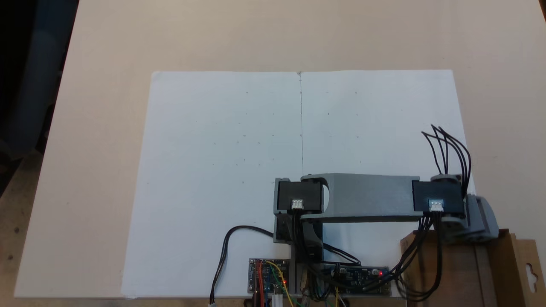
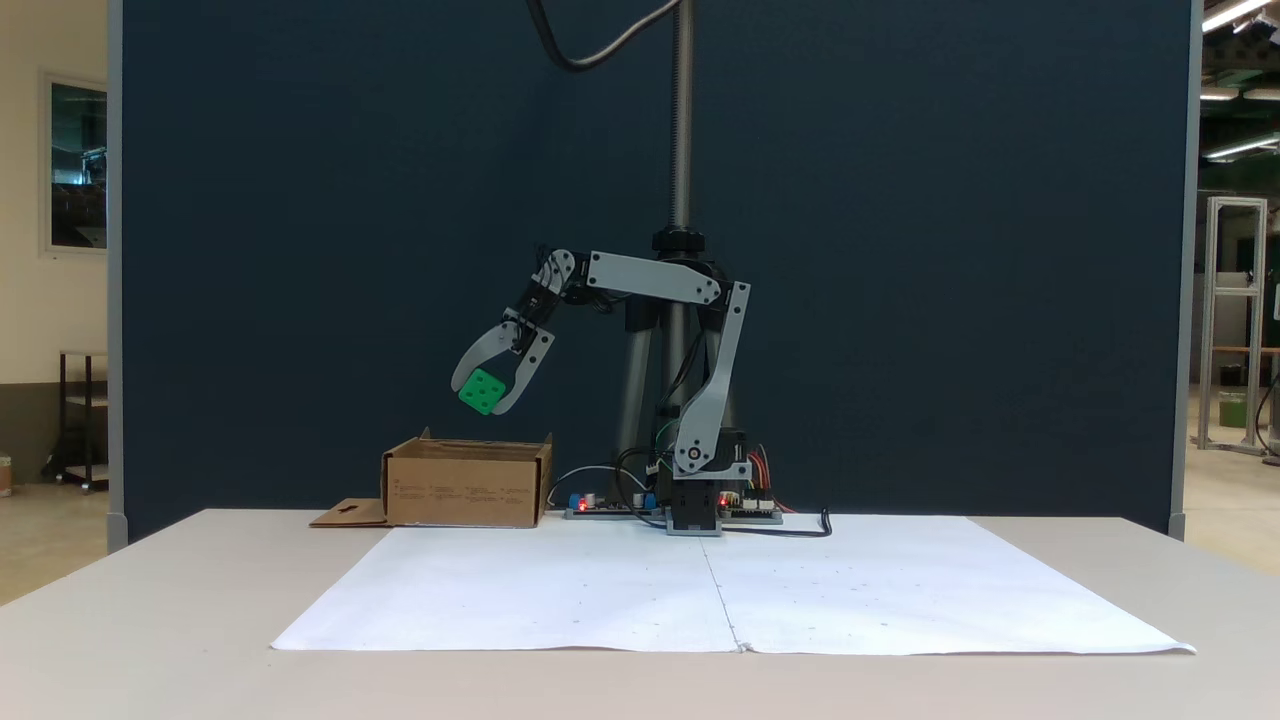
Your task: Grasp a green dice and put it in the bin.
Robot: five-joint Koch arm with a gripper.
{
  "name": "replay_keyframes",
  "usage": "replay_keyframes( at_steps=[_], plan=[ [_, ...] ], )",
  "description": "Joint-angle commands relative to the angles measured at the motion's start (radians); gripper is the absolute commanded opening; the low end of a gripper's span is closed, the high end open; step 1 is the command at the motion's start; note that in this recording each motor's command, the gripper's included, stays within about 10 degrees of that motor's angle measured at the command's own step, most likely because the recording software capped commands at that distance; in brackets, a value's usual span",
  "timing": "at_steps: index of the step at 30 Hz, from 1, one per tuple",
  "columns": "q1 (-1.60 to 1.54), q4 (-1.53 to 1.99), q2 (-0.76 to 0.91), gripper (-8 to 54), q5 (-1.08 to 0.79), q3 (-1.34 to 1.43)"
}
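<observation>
A: Landmark is the bin. Start with the biggest thing.

B: Table (image 2: 150,600), pale top, carrying everything. On it lie white paper sheets (image 2: 730,590), spread out in front of the bin as the front-on fixed view shows them, seam down the middle.

A: The arm?

B: Grey arm (image 2: 655,277), base standing beside the bin on the paper's far edge, upper link reaching level toward the bin. From above, that link (image 1: 369,197) ends just in front of the bin's corner.

A: The bin itself?

B: The bin (image 2: 465,488), brown cardboard, open top, flap with a hang-hole lying flat on its outer side. From above, its wall (image 1: 505,260) sits at the lower right corner of the frame.

A: Boards?

B: Circuit boards (image 1: 268,276) with red lights, next to the arm base, one on each side.

A: Gripper, die?

B: Gripper (image 2: 490,395) hangs higher than the bin, just in front of its open top, clear of the rim, slanted down and outward. Fingers clasp the green dice (image 2: 482,390) between them; it is in the air just in front of the bin, not yet over it.
</observation>
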Motion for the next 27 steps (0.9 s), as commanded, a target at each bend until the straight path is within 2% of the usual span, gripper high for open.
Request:
replay_keyframes(
  at_steps=[1,11,15,16,18,20,27],
  plan=[
    [0.044,-0.103,-0.023,12.7,-0.137,-0.021],
    [0.178,-0.196,-0.209,12.7,-0.276,-0.02],
    [0.199,-0.195,-0.225,12.7,-0.278,-0.017],
    [0.201,-0.193,-0.225,13.9,-0.278,-0.011],
    [0.199,-0.193,-0.235,29.6,-0.276,0.011],
    [0.198,-0.192,-0.236,35.8,-0.276,0.023],
    [0.179,-0.198,-0.233,37.0,-0.273,0.028]
  ],
)
